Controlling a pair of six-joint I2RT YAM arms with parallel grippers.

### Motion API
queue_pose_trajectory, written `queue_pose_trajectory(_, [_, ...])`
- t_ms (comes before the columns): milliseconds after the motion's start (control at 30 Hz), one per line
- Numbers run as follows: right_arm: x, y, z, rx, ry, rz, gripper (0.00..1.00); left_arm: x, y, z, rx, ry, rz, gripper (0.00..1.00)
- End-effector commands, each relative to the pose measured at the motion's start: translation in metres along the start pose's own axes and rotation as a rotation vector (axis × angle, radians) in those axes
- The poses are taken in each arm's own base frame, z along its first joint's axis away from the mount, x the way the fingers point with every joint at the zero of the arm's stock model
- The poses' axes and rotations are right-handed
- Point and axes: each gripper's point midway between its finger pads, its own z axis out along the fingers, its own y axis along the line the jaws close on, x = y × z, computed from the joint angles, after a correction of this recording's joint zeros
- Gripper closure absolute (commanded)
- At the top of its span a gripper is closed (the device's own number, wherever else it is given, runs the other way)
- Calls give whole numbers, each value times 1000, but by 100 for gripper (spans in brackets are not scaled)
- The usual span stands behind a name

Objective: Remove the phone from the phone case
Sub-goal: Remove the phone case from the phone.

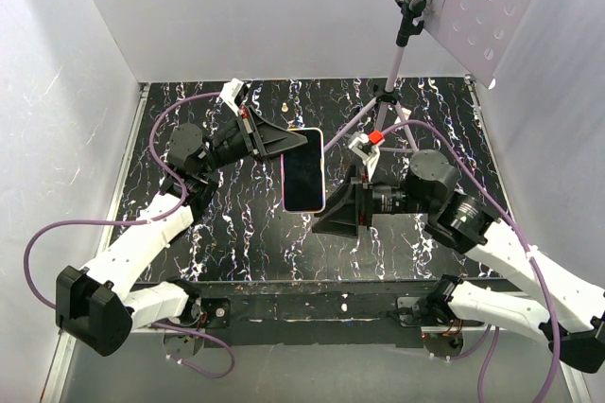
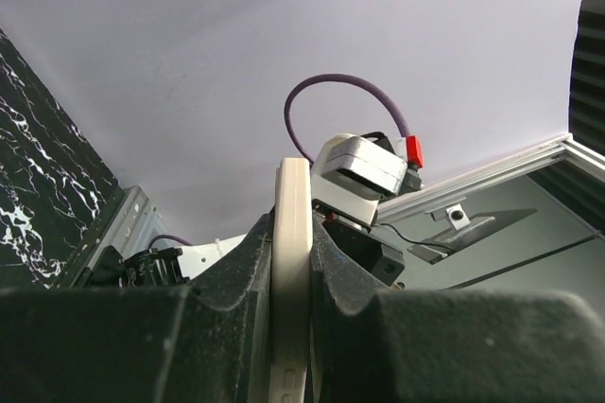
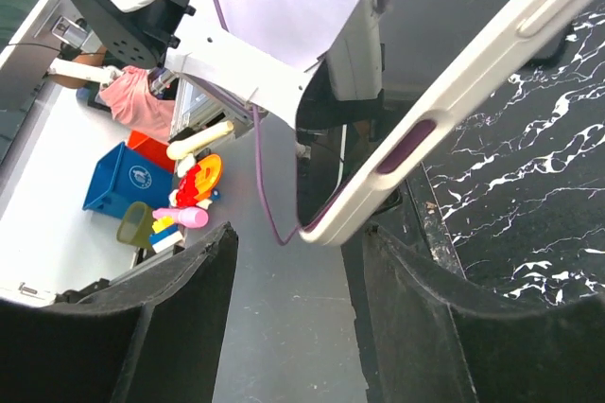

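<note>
Phone case [image 3: 473,72] tilted diagonally, lower corner between spread fingers of right tool [image 3: 300,237]; marble table [image 3: 529,233] at right.

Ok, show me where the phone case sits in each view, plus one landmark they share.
Top external: phone case mid-picture, screen up.
Left wrist: edge-on at bottom centre, clamped in the left gripper.
Right wrist: cream edge slanting from upper right to centre.
Shared landmark: black marbled tabletop.
</note>
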Motion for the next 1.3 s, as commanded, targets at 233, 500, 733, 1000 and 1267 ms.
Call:
queue_pose_trajectory(233, [-26, 16, 5, -55, -36, -92, 42, -4, -33, -3, 86, -15, 25, 100])
queue_pose_trajectory(500, [-30, 8, 9, -41, -49, -159, 64, 5, -37, -5, 111, 15, -10, 100])
queue_pose_trajectory(733, [-32, 12, 14, -77, -32, -168, 61, 10, -40, -8, 118, 30, -3, 100])
queue_pose_trajectory(1000, [-31, 11, 12, -77, -29, -219, 88, 16, -47, -8, 139, 89, 6, 100])
queue_pose_trajectory(1267, [-37, -5, 14, 13, -9, -438, 99, 29, -54, -9, 158, 185, -34, 100])
